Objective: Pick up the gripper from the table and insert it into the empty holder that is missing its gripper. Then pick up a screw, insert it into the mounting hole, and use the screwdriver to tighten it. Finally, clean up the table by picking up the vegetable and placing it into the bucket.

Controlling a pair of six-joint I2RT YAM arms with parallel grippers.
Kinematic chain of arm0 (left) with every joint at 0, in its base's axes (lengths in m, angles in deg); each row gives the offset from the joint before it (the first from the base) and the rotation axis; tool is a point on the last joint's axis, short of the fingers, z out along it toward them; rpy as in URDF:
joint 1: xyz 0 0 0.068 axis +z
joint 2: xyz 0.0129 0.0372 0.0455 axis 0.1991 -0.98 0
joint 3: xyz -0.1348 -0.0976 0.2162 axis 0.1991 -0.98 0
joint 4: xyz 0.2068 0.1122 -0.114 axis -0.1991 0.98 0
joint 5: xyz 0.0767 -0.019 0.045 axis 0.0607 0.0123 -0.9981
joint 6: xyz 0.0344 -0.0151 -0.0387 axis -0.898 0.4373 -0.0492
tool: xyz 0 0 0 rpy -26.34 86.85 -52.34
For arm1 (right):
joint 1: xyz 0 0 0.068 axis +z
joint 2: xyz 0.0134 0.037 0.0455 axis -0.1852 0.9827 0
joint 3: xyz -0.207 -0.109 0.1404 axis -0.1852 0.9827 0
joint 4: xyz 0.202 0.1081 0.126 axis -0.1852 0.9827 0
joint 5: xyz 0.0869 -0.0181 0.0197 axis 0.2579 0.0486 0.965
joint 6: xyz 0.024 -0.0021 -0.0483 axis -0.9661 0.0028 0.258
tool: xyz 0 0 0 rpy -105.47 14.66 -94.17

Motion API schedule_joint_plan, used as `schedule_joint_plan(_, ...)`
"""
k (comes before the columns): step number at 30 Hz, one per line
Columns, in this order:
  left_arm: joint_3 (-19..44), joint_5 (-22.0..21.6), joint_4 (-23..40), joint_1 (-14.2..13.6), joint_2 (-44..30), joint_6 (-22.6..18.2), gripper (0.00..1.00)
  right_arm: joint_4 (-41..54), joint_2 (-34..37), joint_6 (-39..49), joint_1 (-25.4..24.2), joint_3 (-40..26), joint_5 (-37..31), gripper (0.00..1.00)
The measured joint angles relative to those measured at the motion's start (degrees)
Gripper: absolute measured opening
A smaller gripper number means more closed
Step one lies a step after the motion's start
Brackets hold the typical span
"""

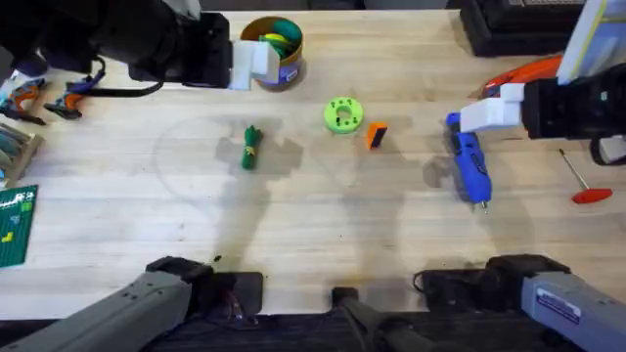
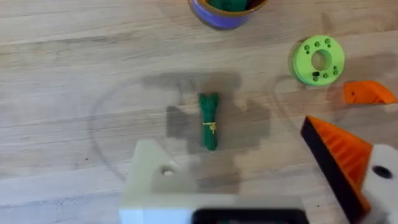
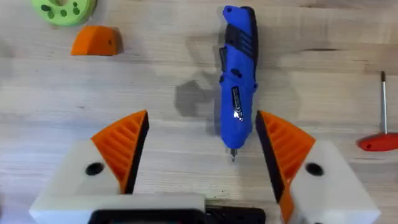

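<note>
Nothing done yet — gripper (image 1: 377,135) loose on surface, vegetable (image 1: 251,147) outside bucket (image 1: 275,49); right claw (image 3: 200,140) spread wide, empty, over screwdriver (image 3: 238,81); left claw (image 2: 255,168) empty, one finger bare.

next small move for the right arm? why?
Probably swing the right gripper from the screwdriver toward the gripper beside the green disc: it still lies loose on the table, and the left arm's holder has no pad.

A pale wooden desk (image 1: 313,244) with planked grain lies under even light that throws soft shadows; dark equipment (image 1: 518,24) sits at its far right corner.
</note>
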Motion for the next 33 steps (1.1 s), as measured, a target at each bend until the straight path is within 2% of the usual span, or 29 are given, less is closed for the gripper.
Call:
schedule_joint_plan(18, 0.0, -1.7, -2.8, 0.0, 0.0, 0.0, 0.985, 0.0, 0.0, 0.0, 0.0, 0.0, 0.0, 0.990)
schedule_joint_plan(26, 0.0, -7.1, -9.8, 0.0, 0.0, 0.0, 0.985, 0.0, 0.0, 0.0, 0.0, 0.0, 0.0, 0.991)
schedule_joint_plan(33, 0.0, -8.5, -12.3, 0.0, 0.0, -0.3, 0.985, 0.0, 0.0, 0.0, 0.0, 0.0, 0.0, 0.989)
